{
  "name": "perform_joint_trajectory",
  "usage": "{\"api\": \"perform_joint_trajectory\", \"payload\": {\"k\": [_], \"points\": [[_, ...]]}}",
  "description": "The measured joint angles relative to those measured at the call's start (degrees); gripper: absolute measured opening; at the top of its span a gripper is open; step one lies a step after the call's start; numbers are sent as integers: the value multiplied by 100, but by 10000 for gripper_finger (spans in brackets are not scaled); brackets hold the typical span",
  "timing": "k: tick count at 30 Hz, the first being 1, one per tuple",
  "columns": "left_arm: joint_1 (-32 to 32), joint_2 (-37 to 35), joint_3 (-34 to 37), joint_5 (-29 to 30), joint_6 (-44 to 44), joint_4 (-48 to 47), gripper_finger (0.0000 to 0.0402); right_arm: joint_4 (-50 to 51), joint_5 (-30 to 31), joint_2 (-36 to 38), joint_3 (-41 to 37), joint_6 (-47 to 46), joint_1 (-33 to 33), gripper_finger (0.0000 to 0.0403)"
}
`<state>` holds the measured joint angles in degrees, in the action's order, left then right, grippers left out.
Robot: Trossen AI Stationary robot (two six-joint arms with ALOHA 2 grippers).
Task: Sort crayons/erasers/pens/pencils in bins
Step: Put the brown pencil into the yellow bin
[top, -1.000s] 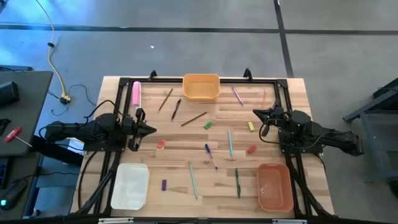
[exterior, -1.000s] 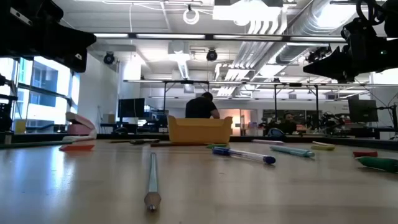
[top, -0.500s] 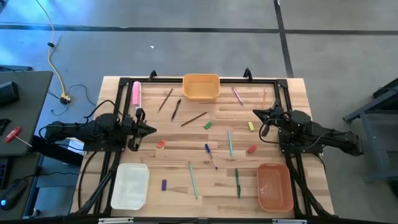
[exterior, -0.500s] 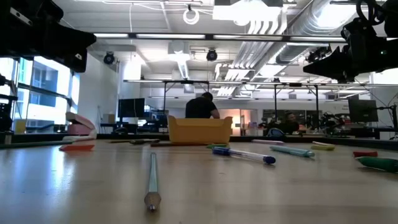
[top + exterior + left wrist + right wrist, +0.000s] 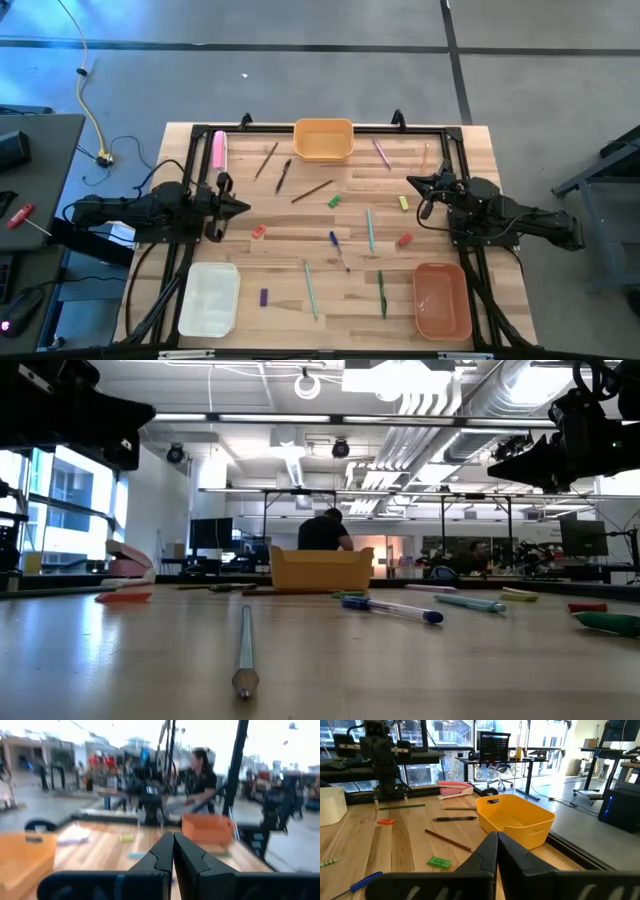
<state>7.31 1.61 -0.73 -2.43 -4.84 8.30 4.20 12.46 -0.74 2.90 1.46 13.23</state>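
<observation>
Nothing on the table has shifted over the last second: I see my left end effector (image 5: 240, 208) and right end effector (image 5: 413, 181) both pinched shut and empty, while pens (image 5: 370, 229), pencils (image 5: 312, 190) and crayons/erasers (image 5: 334, 201) lie scattered mid-tabletop (image 5: 300, 226), so sorting into bins (image 5: 323, 139) hasn't begun.

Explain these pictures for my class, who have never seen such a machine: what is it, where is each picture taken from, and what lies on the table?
It is a robot with two dark arms at a wooden table. One picture looks straight down, one looks level across the tabletop, and two come from cameras on the wrists. The left gripper and right gripper are both shut and hold nothing. Scattered on the table are pens, pencils and short crayons. Three bins wait: white, yellow and salmon. A pink bar lies by the left arm.
</observation>
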Motion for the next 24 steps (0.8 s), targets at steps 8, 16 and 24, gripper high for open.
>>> {"api": "perform_joint_trajectory", "payload": {"k": [8,16,24], "points": [[-1,-1,2,11,-46,607,3,-1,0,0,0,1,1,0],[17,29,0,-237,-402,882,3,-1,0,0,0,0,1,0],[13,974,-513,68,-284,796,0,-1,1,-1,0,1,1,0]]}}
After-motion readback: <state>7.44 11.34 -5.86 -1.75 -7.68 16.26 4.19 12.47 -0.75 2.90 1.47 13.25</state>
